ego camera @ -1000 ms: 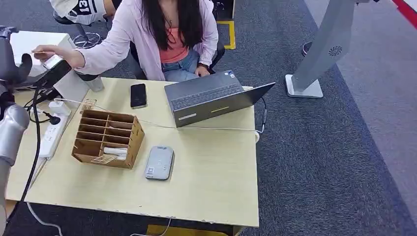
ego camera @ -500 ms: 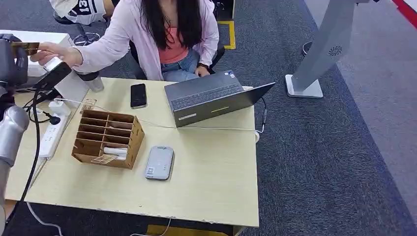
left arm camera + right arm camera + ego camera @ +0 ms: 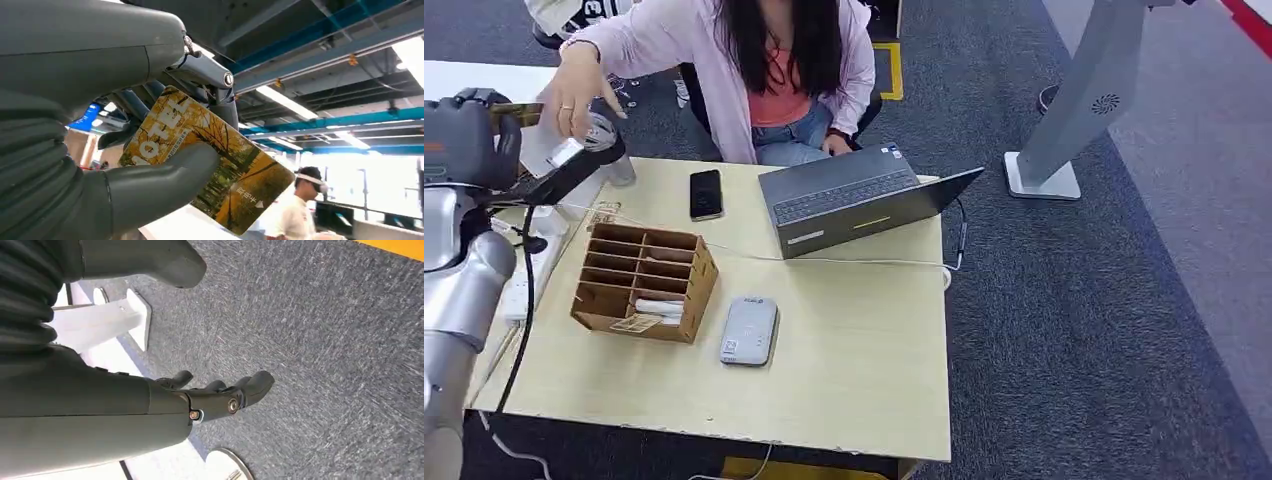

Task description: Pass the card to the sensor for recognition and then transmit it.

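Note:
My left hand (image 3: 469, 140) is raised at the table's far left corner and pinches a yellow hotel card (image 3: 521, 111) printed with autumn trees. In the left wrist view the card (image 3: 215, 165) sits between the thumb (image 3: 160, 172) and the dark fingers behind it, and about half of it sticks out free. A person's hand (image 3: 574, 95) hovers just past the card, close to touching it. The grey card sensor (image 3: 749, 331) lies flat on the table near the front. My right hand (image 3: 220, 392) hangs over the carpet with loosely bent fingers and nothing in them.
A wooden slotted card box (image 3: 642, 281) stands left of the sensor. An open laptop (image 3: 854, 200), a black phone (image 3: 706, 193) and a white power strip (image 3: 519, 285) also lie on the wooden table (image 3: 854, 380). The person sits behind the table's far edge.
My left hand has carried the card to the right, towards the person. The person's hand has let go of the card and now hovers by it.

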Tool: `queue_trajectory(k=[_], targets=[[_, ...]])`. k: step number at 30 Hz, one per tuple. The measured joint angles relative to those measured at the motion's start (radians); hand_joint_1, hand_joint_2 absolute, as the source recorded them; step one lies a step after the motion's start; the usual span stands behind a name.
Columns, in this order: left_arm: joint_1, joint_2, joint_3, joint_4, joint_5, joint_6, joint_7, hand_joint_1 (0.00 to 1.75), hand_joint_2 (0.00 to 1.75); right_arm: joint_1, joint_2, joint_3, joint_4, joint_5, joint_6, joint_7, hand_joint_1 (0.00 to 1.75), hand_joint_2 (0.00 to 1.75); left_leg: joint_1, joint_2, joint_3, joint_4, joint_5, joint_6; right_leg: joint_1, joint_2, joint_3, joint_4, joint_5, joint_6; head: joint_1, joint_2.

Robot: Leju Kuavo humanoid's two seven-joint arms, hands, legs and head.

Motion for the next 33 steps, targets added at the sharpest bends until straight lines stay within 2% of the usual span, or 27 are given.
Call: queue_trajectory(k=[3,7,13,16,24,33], targets=[[0.024,-0.021,-0.010,-0.021,0.006,0.000,-0.005,1.75,1.75,0.000,0.000,0.000,0.000,-0.002,-0.002,-0.001,0.00,1.75,0.000,0.000,0.000,0.000,0.000,0.000,0.000,0.000,0.000,0.000,0.000,0.000,0.000,0.000],[0.088,-0.075,-0.038,-0.070,0.010,0.015,-0.026,1.75,1.75,-0.001,0.002,-0.002,0.000,-0.006,-0.006,0.000,0.00,1.75,0.000,-0.001,0.000,0.001,0.000,0.000,0.000,-0.001,0.000,0.000,0.000,0.000,0.000,0.000],[0.231,-0.178,-0.140,-0.162,-0.003,0.027,0.000,1.75,1.75,-0.003,0.005,-0.009,0.001,-0.015,-0.013,0.011,0.00,1.75,-0.001,-0.002,-0.001,0.000,0.000,0.000,-0.001,-0.002,0.000,-0.001,0.000,0.000,0.001,0.000],[0.284,-0.208,-0.185,-0.198,0.018,0.024,0.010,1.75,1.75,-0.003,0.005,-0.011,0.001,-0.016,-0.015,0.013,0.00,1.75,-0.001,0.000,-0.001,0.001,-0.001,0.001,-0.001,-0.001,0.000,-0.001,0.000,0.001,0.000,0.000],[0.332,-0.232,-0.235,-0.238,0.032,0.020,0.020,1.75,1.75,-0.002,0.005,-0.026,0.001,-0.016,-0.018,0.014,0.00,1.75,-0.001,-0.001,0.000,0.000,-0.001,0.001,-0.001,-0.001,0.000,-0.001,0.000,0.001,0.000,0.000],[0.395,-0.244,-0.285,-0.246,0.046,-0.015,0.040,1.75,1.75,-0.002,0.005,-0.032,0.001,-0.018,-0.019,0.011,0.00,1.75,-0.001,-0.001,-0.001,0.000,-0.001,0.001,-0.001,-0.001,0.000,-0.001,0.000,0.001,0.000,0.000]])
